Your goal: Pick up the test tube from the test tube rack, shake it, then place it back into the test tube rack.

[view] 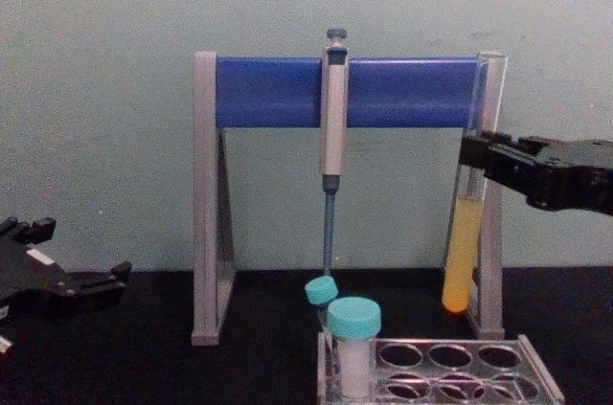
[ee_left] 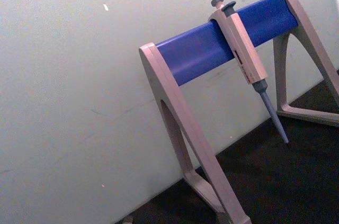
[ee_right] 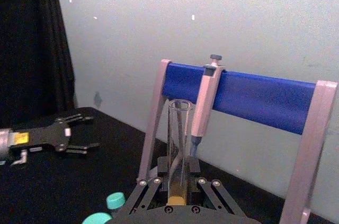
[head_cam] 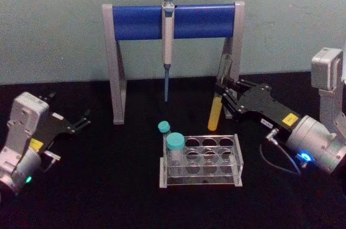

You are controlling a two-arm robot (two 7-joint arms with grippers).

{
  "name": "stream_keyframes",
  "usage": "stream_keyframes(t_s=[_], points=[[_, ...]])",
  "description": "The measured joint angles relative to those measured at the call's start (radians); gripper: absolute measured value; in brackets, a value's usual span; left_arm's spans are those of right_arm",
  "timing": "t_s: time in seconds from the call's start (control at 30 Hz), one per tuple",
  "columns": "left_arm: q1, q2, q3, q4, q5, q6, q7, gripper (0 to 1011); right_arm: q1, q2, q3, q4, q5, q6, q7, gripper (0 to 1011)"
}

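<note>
Black table point(head_cam: 97, 185): one rack point(head_cam: 201, 181), two vials point(head_cam: 175, 145) point(head_cam: 164, 127); right hand point(head_cam: 221, 98) holds one tube point(head_cam: 214, 116).

We see that the test tube point(head_cam: 215, 111) is smooth, clear glass. The test tube rack point(head_cam: 200, 180) is see-through, shiny plastic. The bench point(head_cam: 108, 185) under it looks dull to us, not shiny.

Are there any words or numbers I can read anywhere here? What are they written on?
Nothing here can be read.
On the right gripper, a yellow sticker: too blurred to read.
On the left gripper, a yellow sticker: too blurred to read.
On the pipette, small marks: too small to read.
</note>
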Motion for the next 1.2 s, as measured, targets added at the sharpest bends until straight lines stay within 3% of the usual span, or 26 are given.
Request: stream_keyframes(t_s=[0.47,1.2], points=[[0.000,0.000,0.000,0.000,0.000,0.000,0.000,1010,-0.015,0.038,-0.024,0.002,0.028,-0.010,0.027,213],[0.000,0.000,0.000,0.000,0.000,0.000,0.000,1010,0.011,0.028,-0.054,0.054,0.014,-0.019,0.019,214]])
